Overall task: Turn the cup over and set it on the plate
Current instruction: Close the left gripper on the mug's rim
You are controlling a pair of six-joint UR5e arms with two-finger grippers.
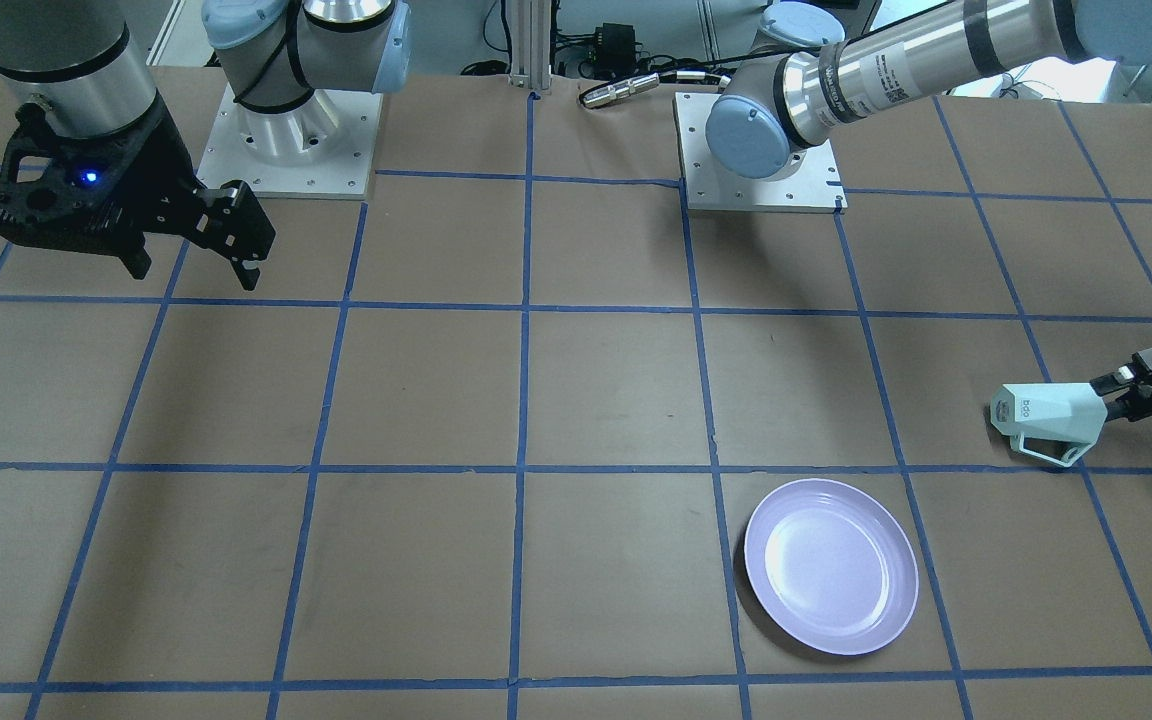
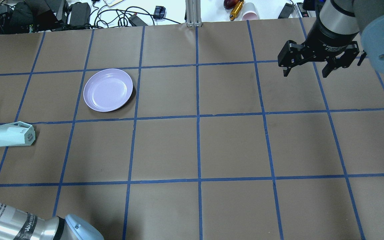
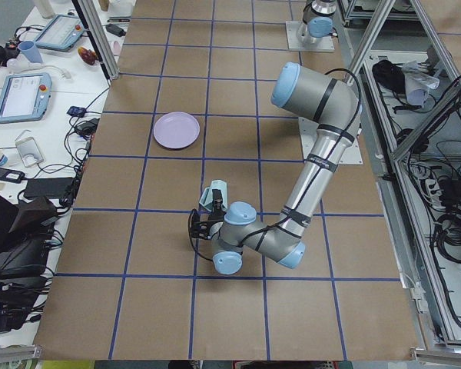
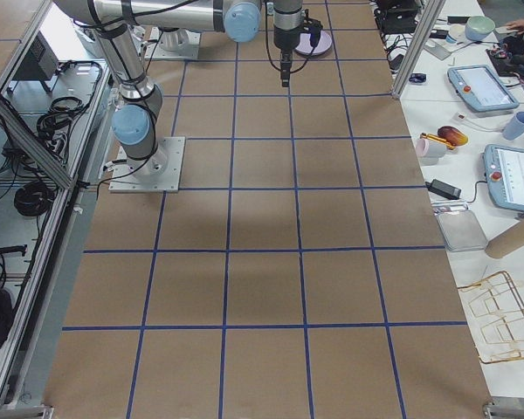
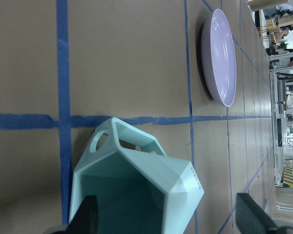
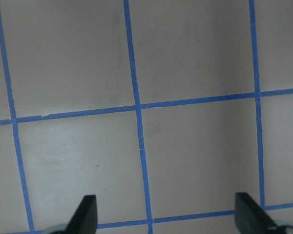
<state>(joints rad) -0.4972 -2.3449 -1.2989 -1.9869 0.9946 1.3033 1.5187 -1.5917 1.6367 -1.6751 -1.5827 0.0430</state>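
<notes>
Both claws stand released, as you can see from each wrist view, where the two fingers sit wide apart at the bottom edge. Your left claw [image 5: 168, 217] is low at the left edge of the desk [image 2: 232, 146], level with the cup [image 2: 13, 134], and its fingers are spread one above the other. The lower finger [image 5: 88, 215] shows in front of the cup's open mouth, and you cannot tell whether it touches the rim. The upper finger [image 5: 250, 214] is clear of the cup. The cup lies on its side at that left edge, mouth turned left toward the claw and base turned right toward the middle of the desk. You can read a small dark label on the base in the overhead view. Its handle points to the far side, toward the plate [image 2: 108, 89]. The plate lies flat and bare, farther out and a little to the right of the cup, apart from it, with a blue tape line between them. Your right claw [image 2: 305, 74] hangs above the far right of the desk, fingers pointing down, with only brown paper and tape lines beneath it.
</notes>
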